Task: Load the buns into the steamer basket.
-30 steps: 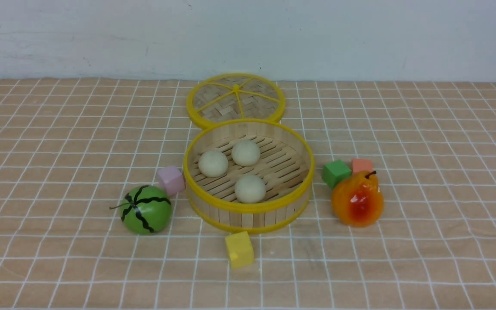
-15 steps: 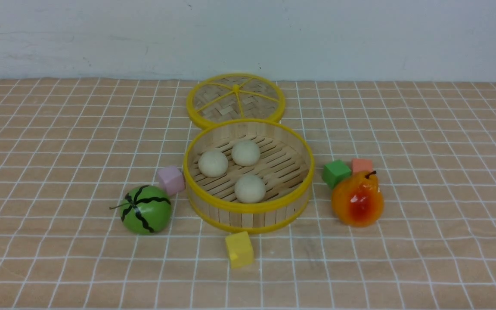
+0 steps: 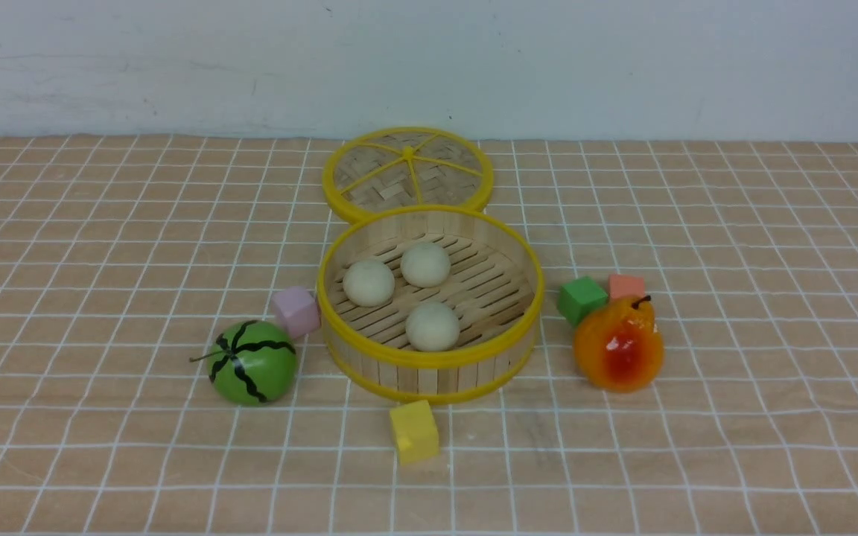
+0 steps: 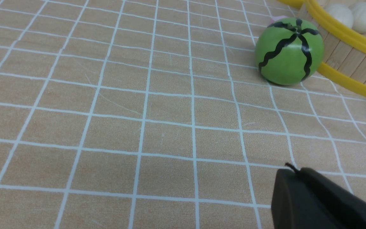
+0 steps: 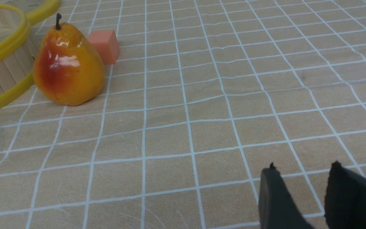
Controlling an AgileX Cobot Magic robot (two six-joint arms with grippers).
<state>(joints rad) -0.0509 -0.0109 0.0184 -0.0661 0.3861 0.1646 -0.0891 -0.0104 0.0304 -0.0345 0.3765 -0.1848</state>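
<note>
Pale wall (image 3: 623, 67) backs the whole scene, and below it the desk (image 3: 101, 454) spreads out under a grid-lined covering. Around the middle of the desk, short of its far edge, sits the steamer basket (image 3: 429, 359), upright and uncovered. Its woven lid (image 3: 408, 202) lies flat just behind, toward that far edge.

Neither arm reaches into the front view; both seem to wait over the near part of the desk. The left pincer (image 4: 295, 170) has its tips together with nothing showing between them; the right pincer (image 5: 303, 165) stands apart and holds nothing.

To the basket's right is an upright orange pear (image 3: 619, 350), and on the side toward the desk's left edge lies a green striped ball (image 3: 254, 365).

All three buns rest on the slats: one at the left (image 3: 369, 283), one farther back (image 3: 425, 264), one by the near wall (image 3: 433, 326). Being round, they offer no long axis to line up with. From the left pincer they lie ahead and to the right; I'd judge that arm the nearer, since they sit mostly in the basket's left half.

Smallest are the cubes: a yellow one (image 3: 415, 432) just in front of the basket, a pinkish-purple one (image 3: 296, 312) beside the ball, green (image 3: 582, 301) and coral (image 3: 626, 287) ones behind the pear. The job looks finished to me; any coming move should simply keep clear of the basket.
</note>
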